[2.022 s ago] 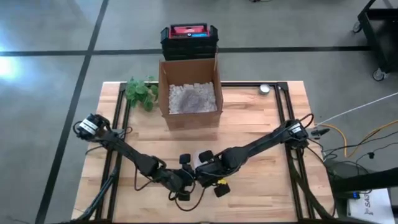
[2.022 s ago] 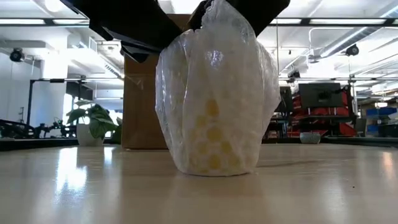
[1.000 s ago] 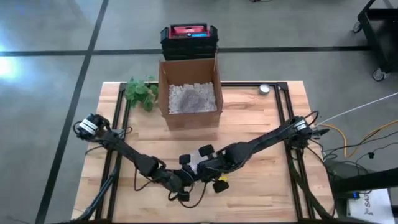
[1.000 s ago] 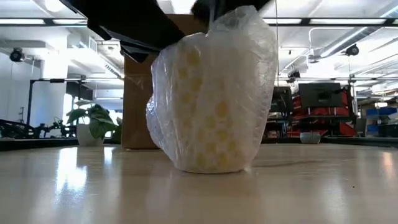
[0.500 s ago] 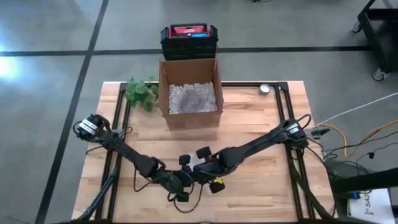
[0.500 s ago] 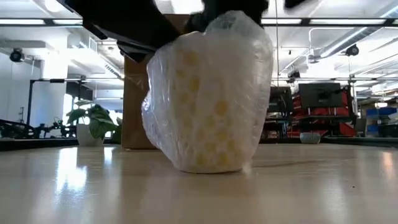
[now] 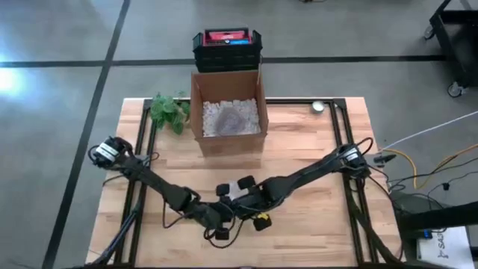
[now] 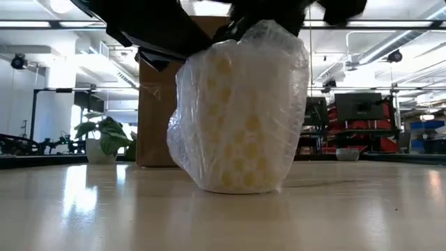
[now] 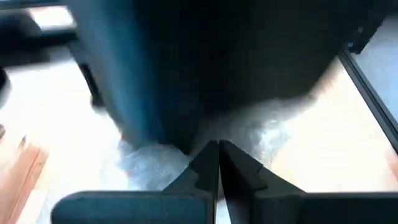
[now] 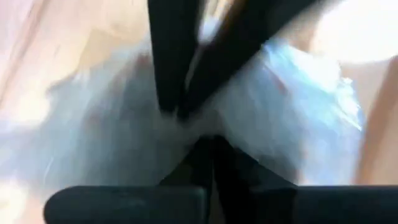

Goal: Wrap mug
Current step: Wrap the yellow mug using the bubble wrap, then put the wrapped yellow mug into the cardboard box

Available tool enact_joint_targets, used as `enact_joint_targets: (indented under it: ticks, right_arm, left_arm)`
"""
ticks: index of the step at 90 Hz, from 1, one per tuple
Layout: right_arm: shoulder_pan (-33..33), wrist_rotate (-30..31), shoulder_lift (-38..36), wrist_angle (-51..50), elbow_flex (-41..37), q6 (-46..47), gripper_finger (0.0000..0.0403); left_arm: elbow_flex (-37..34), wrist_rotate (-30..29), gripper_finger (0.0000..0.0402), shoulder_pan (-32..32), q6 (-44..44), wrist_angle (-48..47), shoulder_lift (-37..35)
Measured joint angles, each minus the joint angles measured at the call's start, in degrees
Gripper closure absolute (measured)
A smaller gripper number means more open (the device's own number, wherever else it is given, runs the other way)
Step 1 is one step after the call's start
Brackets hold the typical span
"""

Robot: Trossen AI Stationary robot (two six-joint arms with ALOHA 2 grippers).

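Note:
The mug [image 8: 237, 139] is yellow and shows through a clear bubble wrap bundle [image 8: 240, 104] that stands on its base on the wooden table [image 7: 314, 232], near the front middle. In the high view the bundle [image 7: 237, 194] is a small pale patch between both arms. My left gripper [image 9: 218, 152] comes in from the table's left and is shut on the wrap. My right gripper [image 10: 208, 146] comes in from the right and is shut on the wrap too. Both meet over the bundle's top [image 8: 261, 28]. My left gripper pinches gathered bubble wrap [image 9: 186, 155] between its two shut fingers, slanting down from the table's left; how many layers cannot be told. The bundle stays on the table below it. My right gripper pinches bunched wrap [image 10: 186, 127] near the bundle's top between its two shut fingers, slanting down from the table's right. The wrap rises to a peak at the hold, and the mug stands on the table.
An open cardboard box [image 7: 228, 116] of white packing fill stands at the table's far middle, a black and red case [image 7: 226, 41] behind it. A small green plant [image 7: 168, 110] is far left, a small round object [image 7: 319, 106] far right. Black frame rails [image 7: 340, 142] run along the sides.
The wrapped bundle leaned and bulged toward the table's left a second ago and now stands somewhat more upright, its base in the same spot. Both grippers have stayed shut at its top, shifting only slightly.

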Motion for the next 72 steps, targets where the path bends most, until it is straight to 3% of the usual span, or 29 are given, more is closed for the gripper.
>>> enact_joint_targets:
  ticks: [16,42,56,72]
  right_arm:
    - [0.0,-0.2,-6.1,-5.5,0.7,2.3,0.0403]
    - [0.6,0.3,-8.0,-4.8,0.7,6.7,0.0393]
    - [3.8,0.3,-7.9,-4.3,0.7,2.6,0.0331]
    - [6.7,0.4,-7.9,2.4,-0.7,-3.4,0.0230]
  left_arm:
    - [0.0,0.1,0.0402,0.0,0.0,0.0,0.0]
    - [0.0,0.2,0.0402,0.0,0.0,0.1,0.0]
    - [0.0,0.2,0.0402,0.0,0.0,0.1,0.0]
    - [0.0,0.2,0.0402,0.0,0.0,0.1,0.0]
